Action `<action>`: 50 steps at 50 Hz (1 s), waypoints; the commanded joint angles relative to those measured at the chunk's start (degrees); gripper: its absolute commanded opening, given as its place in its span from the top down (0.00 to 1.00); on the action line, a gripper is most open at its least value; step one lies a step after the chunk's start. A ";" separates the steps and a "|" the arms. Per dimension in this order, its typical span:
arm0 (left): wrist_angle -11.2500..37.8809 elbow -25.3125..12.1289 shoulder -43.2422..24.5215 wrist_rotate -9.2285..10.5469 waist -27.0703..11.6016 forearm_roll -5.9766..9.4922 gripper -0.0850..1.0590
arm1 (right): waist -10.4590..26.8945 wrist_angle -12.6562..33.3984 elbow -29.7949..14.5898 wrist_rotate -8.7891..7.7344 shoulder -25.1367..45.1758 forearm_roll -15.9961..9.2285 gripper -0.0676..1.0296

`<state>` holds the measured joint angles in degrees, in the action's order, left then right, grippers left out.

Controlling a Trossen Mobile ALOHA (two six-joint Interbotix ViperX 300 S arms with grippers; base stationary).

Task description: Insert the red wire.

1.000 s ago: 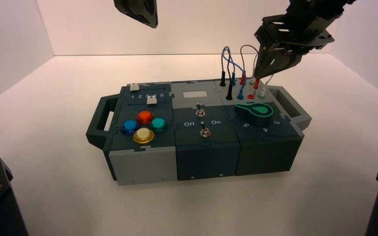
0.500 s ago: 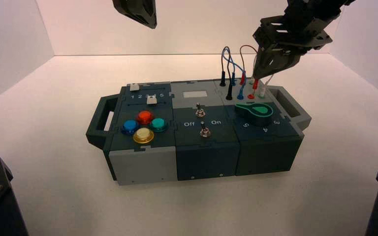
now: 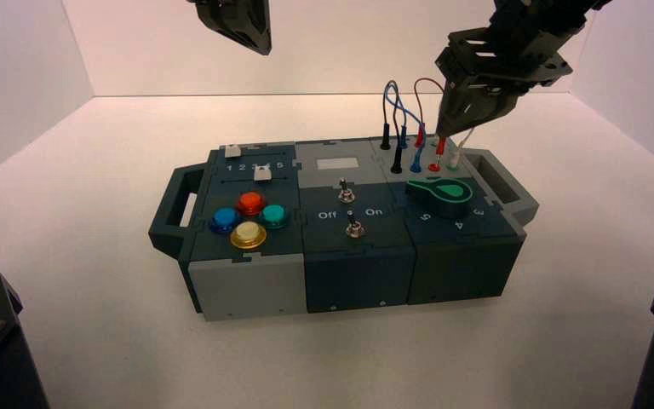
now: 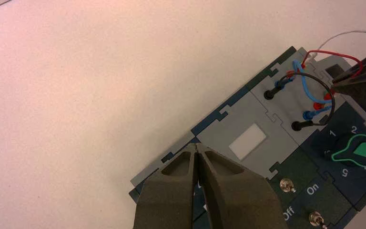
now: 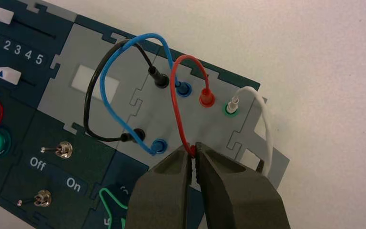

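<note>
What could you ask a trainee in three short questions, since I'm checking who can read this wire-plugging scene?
1. Which gripper holds a plug of the red wire?
2. True or false: both ends of the blue wire are in sockets.
3. Fill in: the red wire's held plug is above the near ___ socket.

Key:
1. The right gripper, over the box's right part, holding the red wire by its plug.
2. True; the blue wire is plugged at both ends.
3. Red.
</note>
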<state>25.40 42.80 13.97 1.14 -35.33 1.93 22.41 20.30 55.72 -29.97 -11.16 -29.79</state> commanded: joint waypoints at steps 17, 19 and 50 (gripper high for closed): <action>-0.44 -1.32 0.35 -0.35 0.53 -0.18 0.95 | 0.35 -0.35 -1.67 0.09 0.35 -0.18 0.96; -0.44 -1.41 0.35 -0.35 0.53 -0.18 0.95 | 0.35 -0.35 -1.76 0.09 0.35 -0.18 0.96; -0.62 -1.23 0.18 -0.44 0.88 -0.18 0.95 | 2.72 -0.18 -1.41 0.09 1.49 -0.53 0.96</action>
<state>25.22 42.80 13.62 1.05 -34.72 1.85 24.08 19.69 54.76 -29.97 -9.23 -29.97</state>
